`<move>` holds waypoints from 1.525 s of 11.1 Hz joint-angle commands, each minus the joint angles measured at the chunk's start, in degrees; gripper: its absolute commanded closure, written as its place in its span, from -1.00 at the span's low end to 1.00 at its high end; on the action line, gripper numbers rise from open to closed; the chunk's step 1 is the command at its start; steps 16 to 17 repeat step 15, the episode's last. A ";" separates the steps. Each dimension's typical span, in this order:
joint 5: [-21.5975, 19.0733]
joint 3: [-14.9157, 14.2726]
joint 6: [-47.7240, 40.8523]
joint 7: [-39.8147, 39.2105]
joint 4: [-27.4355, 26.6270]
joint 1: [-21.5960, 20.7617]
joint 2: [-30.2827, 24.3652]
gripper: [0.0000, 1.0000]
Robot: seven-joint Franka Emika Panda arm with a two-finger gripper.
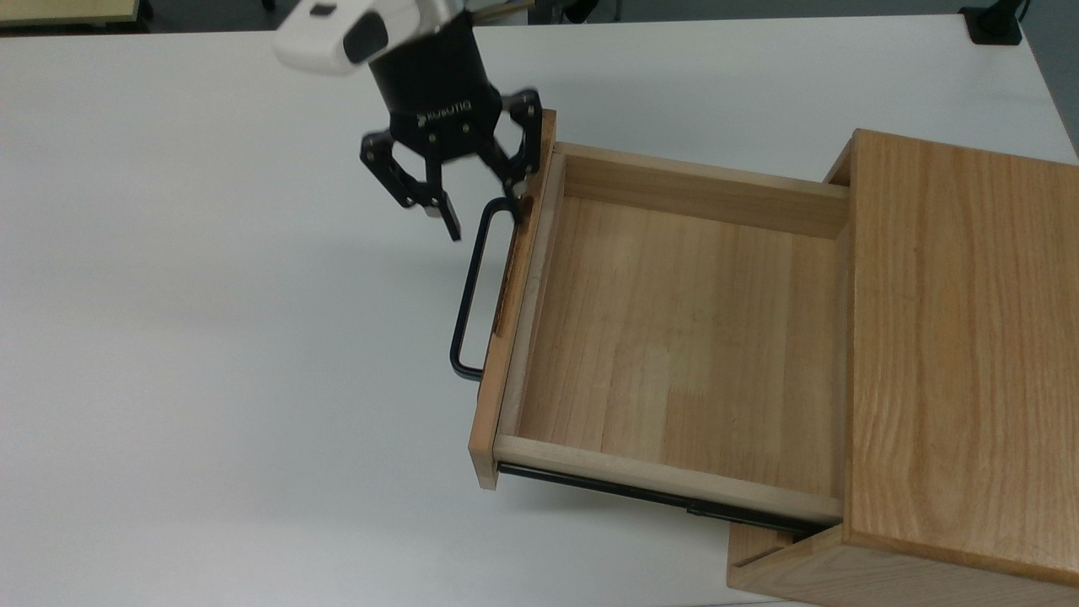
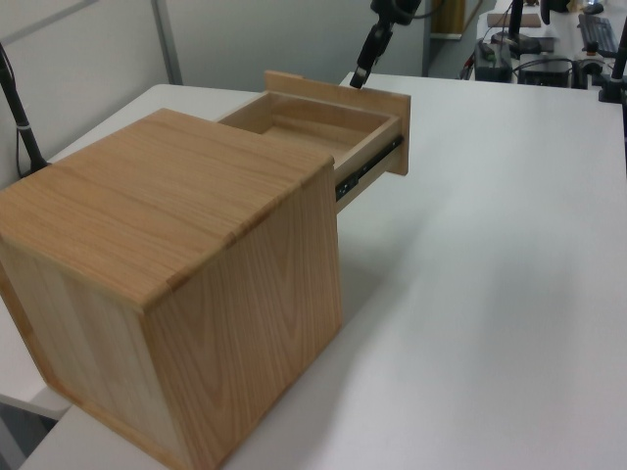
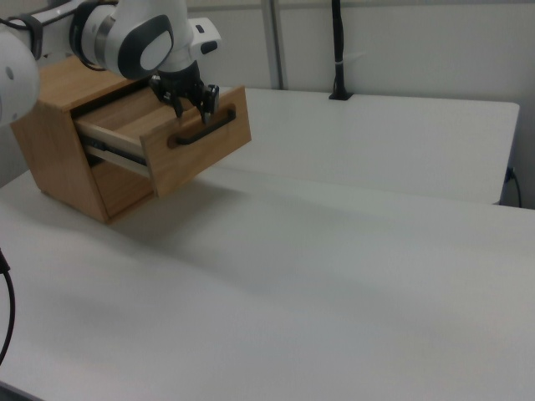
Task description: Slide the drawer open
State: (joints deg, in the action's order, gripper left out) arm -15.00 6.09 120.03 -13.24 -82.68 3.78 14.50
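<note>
Drawer [image 1: 674, 329] pulled far out of cabinet [image 1: 961, 354]; spread pincer [image 1: 487, 221] straddles the handle's [image 1: 469, 295] upper end.
</note>
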 commanded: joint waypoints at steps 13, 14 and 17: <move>10.87 -13.74 -30.12 14.48 -4.68 -2.73 -16.52 -1.00; 10.87 -13.74 -29.25 12.64 -4.51 -2.73 -16.17 -1.00; 10.95 -13.74 -26.89 11.67 -4.68 -2.82 -16.17 -1.00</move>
